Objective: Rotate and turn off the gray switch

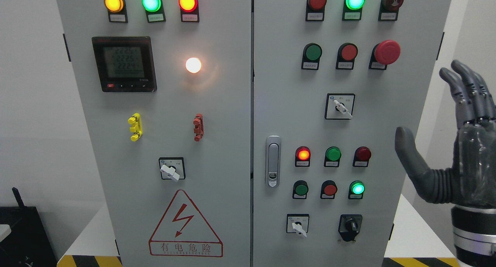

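the fingers (467,86) of your right hand (461,158) are spread and upright, thumb angled out toward the cabinet, holding nothing. you see the hand at the right edge of the grey cabinet (228,143), beside its right door and apart from every control. there are three gray rotary switches: one on the left door above the warning triangle (185,226), the gray switch (340,107) in the middle of the right door, nearest your thumb, with its handle pointing down-right, and a lower one (298,225) beside a black knob (350,226). your left hand is out of view.
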### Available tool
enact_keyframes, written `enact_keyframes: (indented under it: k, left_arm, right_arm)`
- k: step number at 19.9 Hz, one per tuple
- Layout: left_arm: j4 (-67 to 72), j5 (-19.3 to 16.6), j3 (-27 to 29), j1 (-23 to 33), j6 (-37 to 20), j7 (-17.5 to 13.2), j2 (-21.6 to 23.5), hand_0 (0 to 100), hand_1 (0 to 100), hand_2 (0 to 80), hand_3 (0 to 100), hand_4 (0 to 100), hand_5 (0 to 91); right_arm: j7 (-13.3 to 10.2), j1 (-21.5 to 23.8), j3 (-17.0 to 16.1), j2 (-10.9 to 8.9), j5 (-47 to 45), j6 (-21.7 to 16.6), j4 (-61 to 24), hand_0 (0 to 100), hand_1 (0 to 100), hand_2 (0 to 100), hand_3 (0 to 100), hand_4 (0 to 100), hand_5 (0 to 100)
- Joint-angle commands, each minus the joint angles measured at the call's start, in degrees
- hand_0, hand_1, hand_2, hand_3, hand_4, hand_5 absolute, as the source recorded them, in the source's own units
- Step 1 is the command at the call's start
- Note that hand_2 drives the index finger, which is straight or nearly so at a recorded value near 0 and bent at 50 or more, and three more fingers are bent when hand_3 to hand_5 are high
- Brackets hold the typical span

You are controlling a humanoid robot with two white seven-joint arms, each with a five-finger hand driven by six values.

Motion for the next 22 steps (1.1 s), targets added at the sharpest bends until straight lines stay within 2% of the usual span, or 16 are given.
enact_keyframes:
  k: [1,3,4,6,10,12,13,16,19,22]
  left_arm:
    - [-1.4,1.1,0.4,-0.5,0.0,0.0,0.0,12,39,0.0,0,0,0.0]
    - [-1.4,1.1,0.4,-0.5,0.0,0.0,0.0,12,39,0.0,0,0,0.0]
    - [-1.4,1.1,0.4,-0.5,0.0,0.0,0.1,12,39,0.0,0,0,0.0]
    - [-1.4,1.1,0.4,-0.5,0.0,0.0,0.0,12,39,0.0,0,0,0.0]
    - [-1.4,1.1,0.4,-0.5,0.0,0.0,0.1,12,39,0.0,0,0,0.0]
    - [-1.4,1.1,0.4,-0.5,0.0,0.0,0.1,12,39,0.0,0,0,0.0]
    - [-1.4,1.1,0.4,-0.5,0.0,0.0,0.1,12,39,0.0,0,0,0.0]
    - [-1.4,1.1,0.4,-0.5,0.0,0.0,0.0,12,39,0.0,0,0,0.0]
    - [-1.4,1.1,0.4,-0.5,0.0,0.0,0.1,12,39,0.0,0,0,0.0]
    - [-1.4,1.1,0.4,-0.5,0.0,0.0,0.1,12,39,0.0,0,0,0.0]
  right_arm:
    - [-0.1,-0.2,-0.1,-0.23,-0.1,0.1,0.5,41,20,15,38,29,19]
    - [-0.1,-0.3,-0.1,-0.23,-0.1,0.1,0.8,40,23,22,51,41,41]
    - [-0.1,-0.3,-0.1,-0.14,-0.1,0.1,0.9,40,25,26,54,45,48]
    - [-0.1,-0.3,0.0,-0.05,-0.2,0.6,1.3,39,29,29,57,51,57]
    - [-0.1,-0.3,0.5,-0.05,-0.6,2.7,1.5,31,37,31,64,67,84]
    - [0.0,-0.4,0.6,0.21,-0.6,4.2,1.6,29,38,31,66,73,91]
    - [-0.1,-0.4,0.7,0.21,-0.6,4.7,1.6,27,37,31,71,80,99]
    - [0.0,-0.4,1.6,0.3,-0.7,6.9,1.8,25,35,36,81,90,100]
    - [0.0,-0.4,3.5,0.3,-0.7,10.1,2.1,23,34,40,88,92,100]
    - [0.0,-0.5,4.3,0.3,-0.7,11.3,3.1,21,34,42,92,94,100]
